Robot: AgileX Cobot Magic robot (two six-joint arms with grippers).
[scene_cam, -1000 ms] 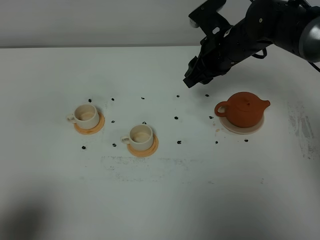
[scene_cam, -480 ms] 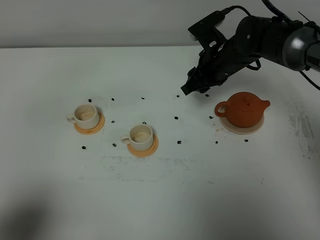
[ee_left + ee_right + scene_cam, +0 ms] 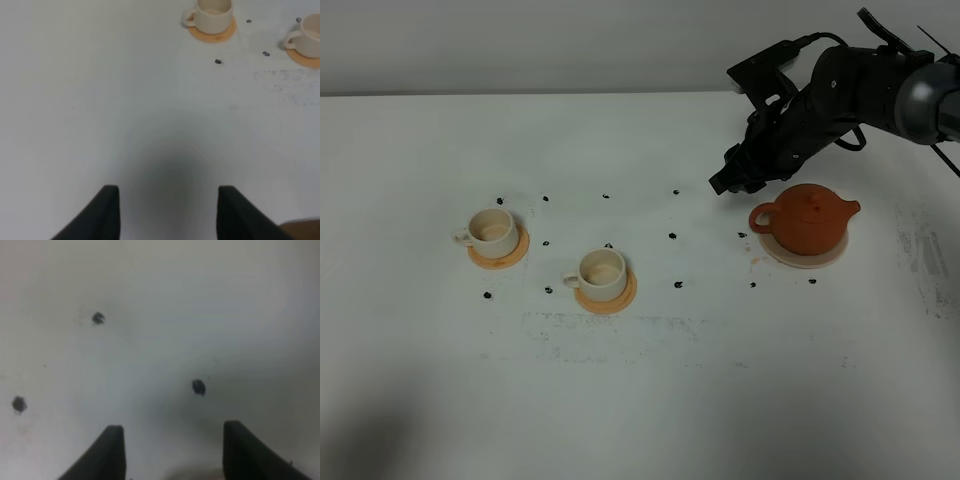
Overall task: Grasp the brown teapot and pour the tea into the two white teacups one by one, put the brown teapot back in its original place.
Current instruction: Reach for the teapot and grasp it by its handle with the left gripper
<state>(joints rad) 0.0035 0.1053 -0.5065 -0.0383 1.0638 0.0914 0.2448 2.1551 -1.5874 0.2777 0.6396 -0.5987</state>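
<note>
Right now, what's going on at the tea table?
The right pincer hangs open and empty beside the brown teapot, on its handle side, not touching it. The teapot sits on the pale coaster, not yet grasped. The left teacup and the middle teacup each stand on an orange coaster. The left pincer is open over bare table, holding nothing.

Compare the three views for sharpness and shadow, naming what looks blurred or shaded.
Exterior high: evenly lit, fairly sharp, the brown teapot crisp; a dark shadow covers the table at its near left corner. Left wrist: a soft grey shadow lies just beyond the open left gripper; a white teacup shows clearly. Right wrist: out of focus, the black marks smeared, the right gripper fuzzy-edged.
</note>
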